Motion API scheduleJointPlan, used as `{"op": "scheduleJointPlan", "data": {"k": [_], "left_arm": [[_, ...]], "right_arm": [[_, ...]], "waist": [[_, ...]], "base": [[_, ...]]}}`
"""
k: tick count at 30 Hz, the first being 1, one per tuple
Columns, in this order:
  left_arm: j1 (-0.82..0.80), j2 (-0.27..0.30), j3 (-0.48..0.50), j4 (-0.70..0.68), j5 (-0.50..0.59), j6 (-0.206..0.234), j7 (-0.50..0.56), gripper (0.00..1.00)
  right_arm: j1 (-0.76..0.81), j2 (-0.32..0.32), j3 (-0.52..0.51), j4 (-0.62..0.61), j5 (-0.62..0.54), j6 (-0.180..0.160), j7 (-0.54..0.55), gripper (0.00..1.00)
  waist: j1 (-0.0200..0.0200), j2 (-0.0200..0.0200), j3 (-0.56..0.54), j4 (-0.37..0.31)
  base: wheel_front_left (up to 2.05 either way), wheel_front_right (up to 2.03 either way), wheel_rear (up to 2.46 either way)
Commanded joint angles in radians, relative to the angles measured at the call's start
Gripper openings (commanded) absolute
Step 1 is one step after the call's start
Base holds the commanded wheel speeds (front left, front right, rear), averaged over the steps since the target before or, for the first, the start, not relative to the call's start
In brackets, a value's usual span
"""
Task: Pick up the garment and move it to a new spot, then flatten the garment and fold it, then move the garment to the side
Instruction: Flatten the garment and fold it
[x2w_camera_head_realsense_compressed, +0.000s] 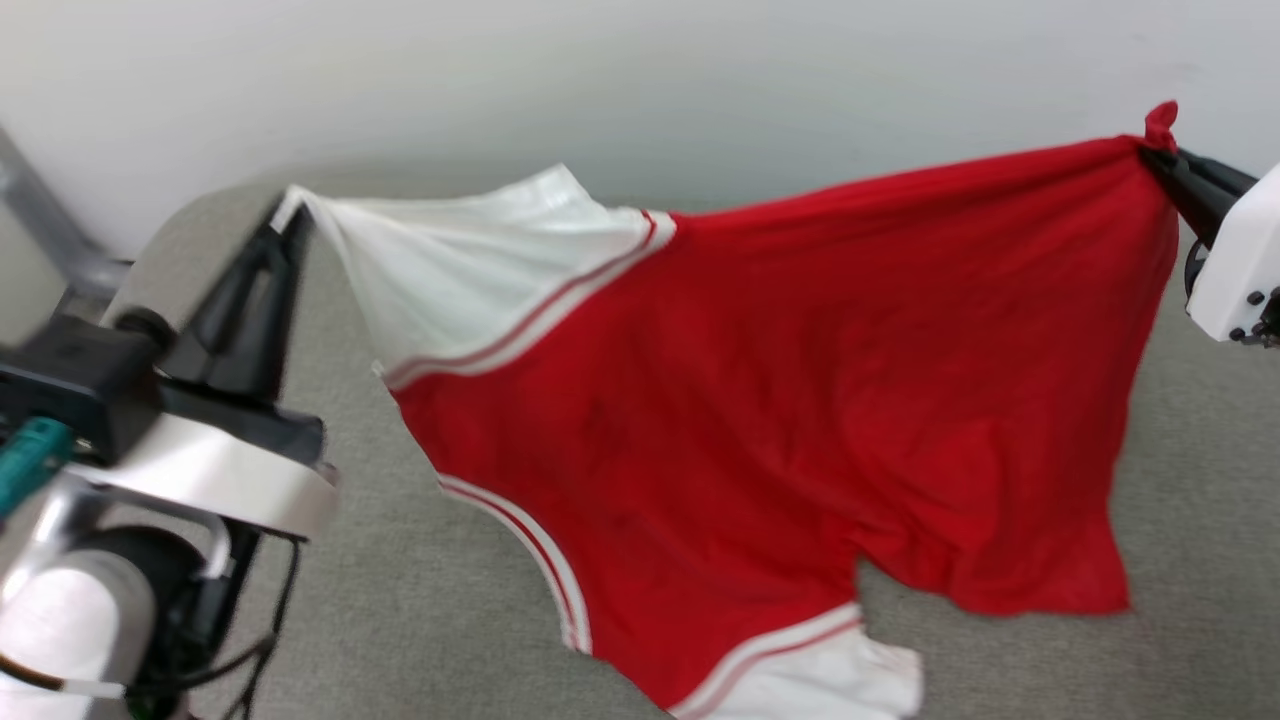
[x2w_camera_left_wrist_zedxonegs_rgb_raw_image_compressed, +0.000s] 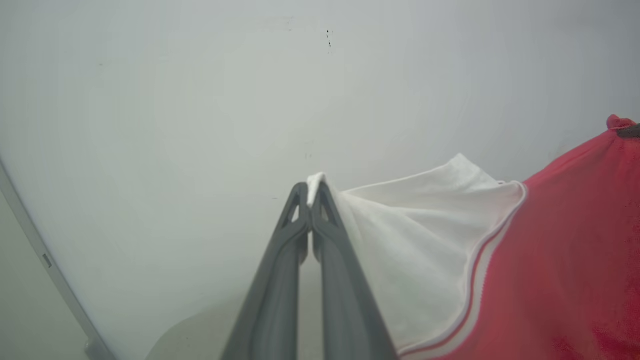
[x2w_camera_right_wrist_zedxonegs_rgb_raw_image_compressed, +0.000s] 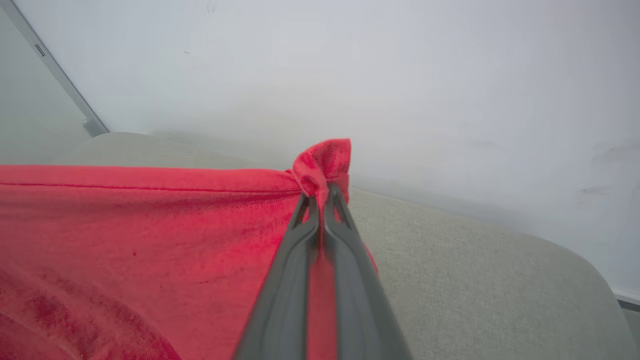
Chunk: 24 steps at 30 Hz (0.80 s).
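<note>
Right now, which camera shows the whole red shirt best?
The head view: the garment hangs spread out, red body, striped trim and both white sleeves in sight. The left wrist view catches one white sleeve and some red; the right wrist view, a pinched red corner.

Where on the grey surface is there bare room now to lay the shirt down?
The grey surface is bare at the near left, between the left tool and the striped edge of the shirt, and at the near right, below the right tool beside the red hem. The middle is crowded: the stretched shirt hangs over it.
</note>
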Motion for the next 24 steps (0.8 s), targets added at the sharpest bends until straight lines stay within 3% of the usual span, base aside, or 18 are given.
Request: {"op": "scheduleJointPlan", "data": {"k": [1,7,18,24], "left_arm": [[-0.03,0.014,0.021,-0.007,0.007,0.006,-0.004,0.0],[-0.157,0.077,0.072,-0.033,0.078,0.009,-0.023,0.0],[-0.35,0.098,0.111,-0.039,0.138,0.023,-0.074,0.0],[-0.442,0.131,0.106,-0.02,0.156,-0.01,-0.065,0.0]], "right_arm": [[-0.002,0.011,-0.01,-0.026,-0.012,-0.001,-0.007,0.0],[0.027,0.051,-0.06,-0.169,-0.042,-0.001,0.005,0.0],[0.037,0.131,-0.151,-0.324,-0.088,-0.001,0.004,0.0],[0.006,0.166,-0.185,-0.381,-0.112,-0.001,0.004,0.0]], "waist": [[0.0,0.0,-0.024,-0.031],[0.0,0.0,-0.042,-0.085],[0.0,0.0,-0.025,-0.124],[0.0,0.0,0.029,-0.139]], "base": [[0.0,0.0,0.0],[0.0,0.0,0.0],[0.0,0.0,0.0],[0.0,0.0,0.0]]}}
